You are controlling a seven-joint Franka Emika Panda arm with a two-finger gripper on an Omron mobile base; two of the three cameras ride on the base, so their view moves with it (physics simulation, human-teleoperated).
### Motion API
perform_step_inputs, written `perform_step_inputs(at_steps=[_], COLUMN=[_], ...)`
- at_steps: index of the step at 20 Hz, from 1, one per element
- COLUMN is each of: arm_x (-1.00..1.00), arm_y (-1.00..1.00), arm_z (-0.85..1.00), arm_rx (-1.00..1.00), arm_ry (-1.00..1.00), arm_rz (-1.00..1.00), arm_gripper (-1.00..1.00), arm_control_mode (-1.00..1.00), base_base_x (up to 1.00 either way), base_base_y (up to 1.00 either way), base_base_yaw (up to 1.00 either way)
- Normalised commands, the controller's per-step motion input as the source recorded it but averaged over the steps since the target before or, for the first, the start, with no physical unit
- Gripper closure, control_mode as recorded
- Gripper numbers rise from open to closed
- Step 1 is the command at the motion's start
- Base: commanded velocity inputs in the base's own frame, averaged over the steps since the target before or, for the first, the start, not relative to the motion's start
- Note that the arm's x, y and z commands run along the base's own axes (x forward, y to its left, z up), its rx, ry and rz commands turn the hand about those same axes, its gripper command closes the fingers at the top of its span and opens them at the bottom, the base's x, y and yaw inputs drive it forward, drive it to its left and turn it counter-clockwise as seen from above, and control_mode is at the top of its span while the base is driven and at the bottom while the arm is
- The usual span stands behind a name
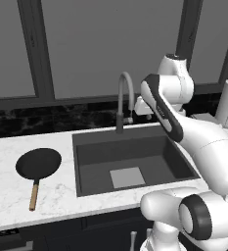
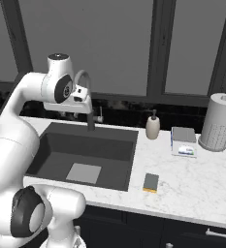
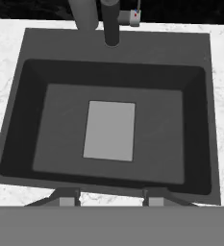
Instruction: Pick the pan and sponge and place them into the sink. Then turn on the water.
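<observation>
The black pan (image 1: 38, 163) with its wooden handle lies on the marble counter left of the sink (image 1: 83, 169). On the counter right of the sink (image 2: 126, 167) lies the yellow and green sponge (image 2: 151, 182). My gripper (image 3: 111, 197) hangs high over the sink's basin (image 3: 51, 125), close to the gooseneck faucet (image 1: 122, 100), and looks straight down into it. Its fingertips (image 3: 69, 198) stand apart with nothing between them. The basin holds nothing, and no water falls from the faucet (image 2: 88, 97).
A soap bottle (image 2: 153, 127), a white-and-blue scale (image 2: 184, 142) and a paper towel roll (image 2: 219, 122) stand on the right counter behind the sponge. Dark windows and a black backsplash close the back.
</observation>
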Motion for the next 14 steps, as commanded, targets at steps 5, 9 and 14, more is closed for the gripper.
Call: perform_step_inputs(at_steps=[5, 9, 14], arm_x=[-0.03, -0.32, -0.06], arm_y=[0.49, 1.0, 1.0], arm_z=[-0.28, -0.69, -0.57], arm_rx=[0.0, 0.0, -0.01], arm_ry=[0.0, 0.0, 0.06], arm_rz=[0.03, 0.12, 0.14], arm_gripper=[-1.0, -1.0, -1.0], arm_control_mode=[-1.0, -1.0, -1.0], base_base_x=[0.0, 0.0, 0.0], base_base_y=[0.0, 0.0, 0.0], base_base_yaw=[0.0, 0.0, 0.0])
